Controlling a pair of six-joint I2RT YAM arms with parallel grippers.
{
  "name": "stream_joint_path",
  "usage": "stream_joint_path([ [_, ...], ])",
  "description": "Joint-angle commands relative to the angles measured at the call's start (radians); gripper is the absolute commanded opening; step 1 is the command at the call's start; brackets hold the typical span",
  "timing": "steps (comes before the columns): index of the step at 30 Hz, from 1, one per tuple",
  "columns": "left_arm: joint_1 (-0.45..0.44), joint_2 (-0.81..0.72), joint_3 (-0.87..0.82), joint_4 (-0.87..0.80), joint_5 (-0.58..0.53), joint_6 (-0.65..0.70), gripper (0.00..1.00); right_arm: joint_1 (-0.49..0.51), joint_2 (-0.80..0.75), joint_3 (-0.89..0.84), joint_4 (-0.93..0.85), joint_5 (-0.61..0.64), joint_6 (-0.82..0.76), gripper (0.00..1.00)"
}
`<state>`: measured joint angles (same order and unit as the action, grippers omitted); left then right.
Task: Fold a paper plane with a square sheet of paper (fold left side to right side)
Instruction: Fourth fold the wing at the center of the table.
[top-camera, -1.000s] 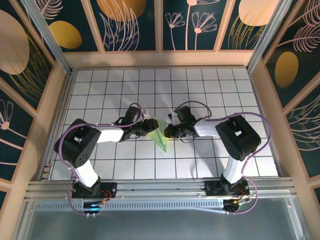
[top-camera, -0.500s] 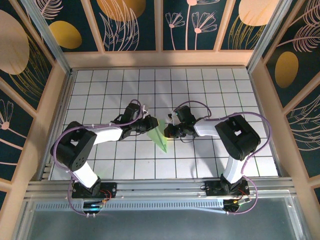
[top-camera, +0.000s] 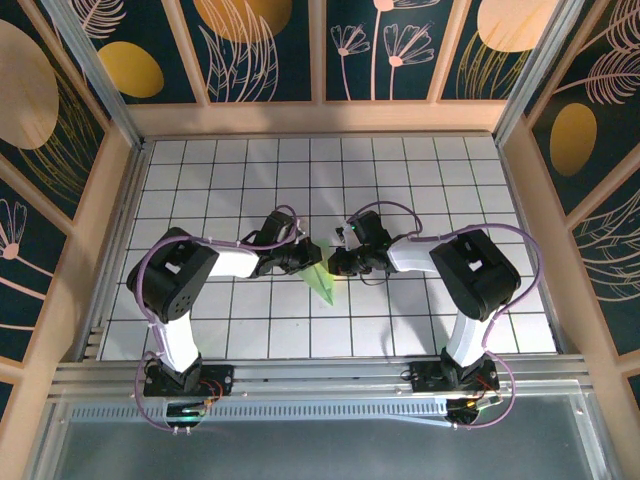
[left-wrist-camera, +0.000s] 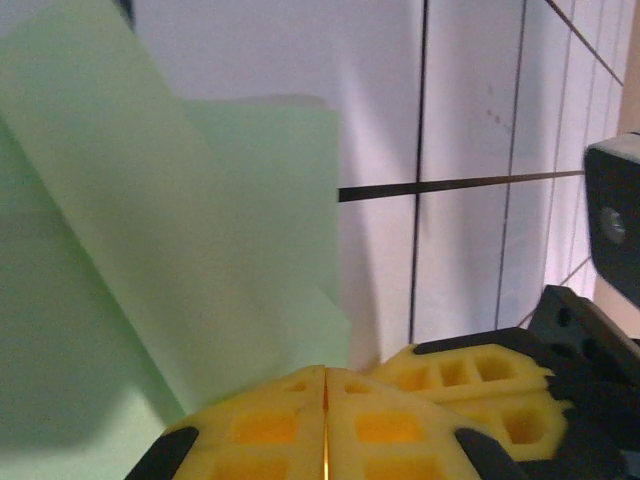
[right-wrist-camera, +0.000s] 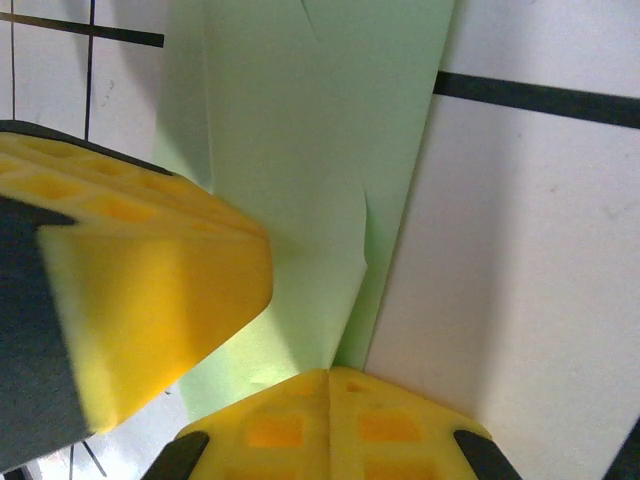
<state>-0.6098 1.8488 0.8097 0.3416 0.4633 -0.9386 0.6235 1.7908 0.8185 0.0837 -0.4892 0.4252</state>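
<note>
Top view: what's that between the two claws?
A folded wedge of pale green paper lies between the left gripper and the right gripper, its tip pointing toward the arms' bases; the top view shows it.

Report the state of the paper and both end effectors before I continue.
sheet of paper: folded into a narrow wedge, one flap lifted.
left end effector: shut on the lifted flap.
right end effector: shut on the paper's edge.

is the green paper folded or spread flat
Folded. From above the paper is a narrow pointed wedge, and the left wrist view shows overlapping layers with a raised flap.
</note>
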Motion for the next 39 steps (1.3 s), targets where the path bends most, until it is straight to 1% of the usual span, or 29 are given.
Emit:
stream_joint_path([
  [1, -0.001, 0.016, 0.008, -0.045, -0.045, 0.037, 0.08, 0.011, 0.066, -0.009, -0.107, 0.086, -0.012, 0.0],
  [13, -0.002, 0.044, -0.011, -0.042, -0.067, 0.038, 0.05, 0.011, 0.065, -0.003, -0.121, 0.088, -0.018, 0.0],
  [18, -0.003, 0.046, -0.029, -0.045, -0.078, 0.039, 0.03, 0.009, 0.048, 0.009, -0.111, 0.067, -0.012, 0.0],
  [23, -0.001, 0.049, -0.049, -0.045, -0.092, 0.038, 0.01, -0.001, 0.02, 0.057, -0.095, 0.019, 0.013, 0.0],
  [24, -0.003, 0.05, -0.053, -0.044, -0.094, 0.037, 0.01, -0.002, 0.014, 0.074, -0.096, 0.015, 0.016, 0.01],
  [29, -0.002, 0.046, -0.061, -0.046, -0.098, 0.038, 0.0, -0.005, -0.02, 0.135, -0.141, 0.029, 0.005, 0.14],
  [34, -0.002, 0.045, -0.06, -0.048, -0.104, 0.041, 0.0, -0.014, -0.086, 0.124, -0.172, 0.052, 0.005, 0.26],
  [37, -0.002, 0.046, -0.061, -0.048, -0.101, 0.04, 0.0, -0.02, -0.128, 0.103, -0.196, 0.045, 0.002, 0.27],
  [38, -0.002, 0.047, -0.06, -0.047, -0.101, 0.041, 0.0, -0.02, -0.14, 0.095, -0.205, 0.033, -0.002, 0.25],
  [39, -0.002, 0.045, -0.06, -0.047, -0.101, 0.041, 0.0, -0.019, -0.153, 0.084, -0.207, 0.01, -0.003, 0.19],
])
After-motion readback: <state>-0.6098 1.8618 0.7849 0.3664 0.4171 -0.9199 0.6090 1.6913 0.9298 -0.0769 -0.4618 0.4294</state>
